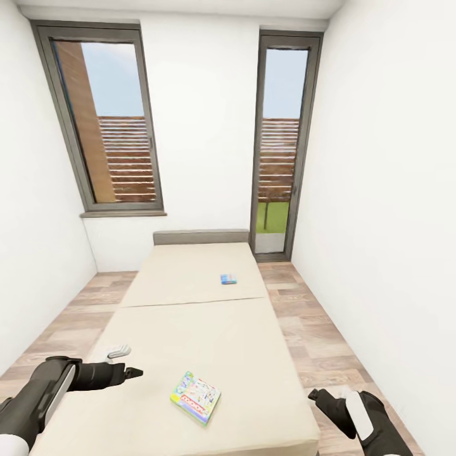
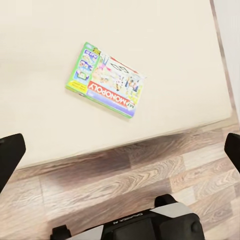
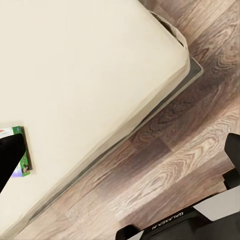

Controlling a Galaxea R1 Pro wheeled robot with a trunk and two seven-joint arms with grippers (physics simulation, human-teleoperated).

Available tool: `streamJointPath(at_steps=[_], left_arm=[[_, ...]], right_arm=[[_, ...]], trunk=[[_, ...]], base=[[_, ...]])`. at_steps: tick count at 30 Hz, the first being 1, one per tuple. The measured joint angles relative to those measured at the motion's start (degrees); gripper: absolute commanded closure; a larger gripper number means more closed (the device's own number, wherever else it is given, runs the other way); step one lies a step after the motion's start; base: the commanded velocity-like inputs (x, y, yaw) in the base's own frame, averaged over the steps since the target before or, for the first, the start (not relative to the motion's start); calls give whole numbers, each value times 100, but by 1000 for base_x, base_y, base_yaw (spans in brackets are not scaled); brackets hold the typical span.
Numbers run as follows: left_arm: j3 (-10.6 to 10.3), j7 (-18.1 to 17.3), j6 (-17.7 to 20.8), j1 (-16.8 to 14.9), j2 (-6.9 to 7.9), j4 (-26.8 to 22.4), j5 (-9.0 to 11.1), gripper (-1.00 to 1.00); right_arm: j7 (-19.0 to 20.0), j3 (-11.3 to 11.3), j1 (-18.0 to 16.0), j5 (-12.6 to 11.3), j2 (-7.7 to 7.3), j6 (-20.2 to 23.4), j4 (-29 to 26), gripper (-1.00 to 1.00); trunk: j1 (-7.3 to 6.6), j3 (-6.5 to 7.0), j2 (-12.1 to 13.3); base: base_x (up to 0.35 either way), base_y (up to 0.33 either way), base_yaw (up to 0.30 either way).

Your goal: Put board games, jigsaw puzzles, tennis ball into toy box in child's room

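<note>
A Monopoly board game lies flat near the foot of the beige bed; it is also in the left wrist view, and one corner of it peeks in at the right wrist view. A second, smaller blue board game lies farther up the bed. My left gripper hovers open over the bed's near left part, short of the Monopoly box. My right gripper is open beside the bed's near right corner, above the floor. The table and the toy box are out of view.
The bed fills the middle of a narrow room, headboard against the far wall. Strips of wood floor run along both sides. White walls stand close on the left and right. A window and a glass door are at the back.
</note>
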Motion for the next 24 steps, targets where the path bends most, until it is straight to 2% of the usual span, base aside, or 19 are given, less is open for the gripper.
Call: streamJointPath(at_steps=[3,7,12,19,24], left_arm=[[-1,7,2,0,-4,0,-1,-100],[2,10,4,0,-5,0,-2,-100],[7,10,5,0,-5,-1,-1,-100],[7,11,4,0,-6,0,-2,-100],[8,12,6,1,-10,-1,-2,-100]], right_arm=[[0,74,0,1,-3,6,-5,-100],[-2,433,0,9,-6,0,-9,-100],[-8,729,-1,17,-6,-8,-15,-100],[1,819,-2,5,-1,19,-73,-100],[3,846,-32,-9,6,103,-572,-100]], trunk=[[-1,0,1],[0,0,0],[0,0,0],[-1,1,1],[0,0,0]], base=[[0,-231,0],[0,-122,0],[0,-30,0],[0,-120,0],[0,-102,0]])
